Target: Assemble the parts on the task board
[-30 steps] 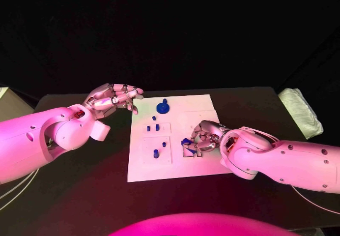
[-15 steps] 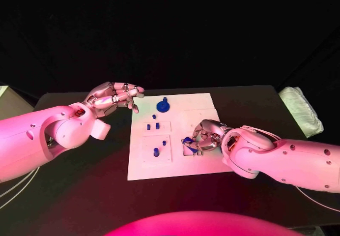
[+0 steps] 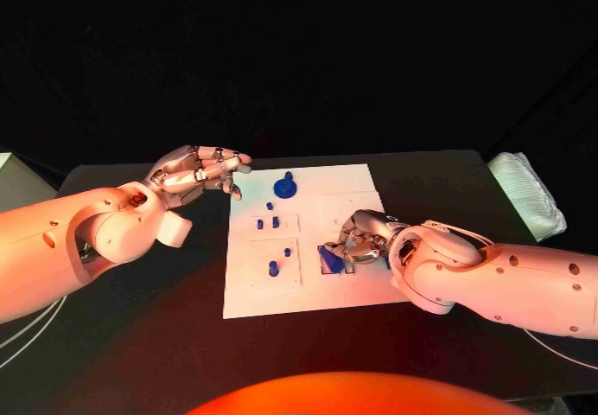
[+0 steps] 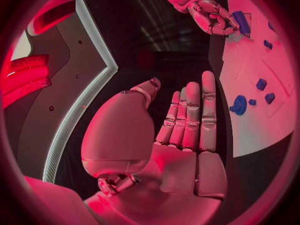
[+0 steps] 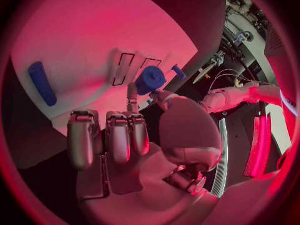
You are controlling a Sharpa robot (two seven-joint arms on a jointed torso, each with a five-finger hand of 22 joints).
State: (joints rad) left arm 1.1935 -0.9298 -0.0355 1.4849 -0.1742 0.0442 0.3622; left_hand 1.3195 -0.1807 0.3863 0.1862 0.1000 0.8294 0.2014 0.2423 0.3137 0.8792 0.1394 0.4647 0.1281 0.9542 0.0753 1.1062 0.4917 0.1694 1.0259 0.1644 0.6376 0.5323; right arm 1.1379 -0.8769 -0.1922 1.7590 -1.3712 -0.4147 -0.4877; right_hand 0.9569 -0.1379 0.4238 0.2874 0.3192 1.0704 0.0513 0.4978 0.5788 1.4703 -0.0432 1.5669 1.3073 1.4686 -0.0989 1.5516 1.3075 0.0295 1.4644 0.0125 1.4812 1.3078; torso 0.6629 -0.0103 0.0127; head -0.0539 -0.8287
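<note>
The white task board (image 3: 312,290) lies in the middle of the black desk (image 3: 149,346). Several small blue parts (image 3: 273,270) stand on its left half, and a round blue part (image 3: 285,187) sits near its far edge. The right robot hand (image 3: 358,245) is held above the board and pinches a blue part (image 3: 330,258) with curled fingers. The left robot hand (image 3: 200,171) hovers beside the board's far left corner, fingers apart, holding nothing.
</note>
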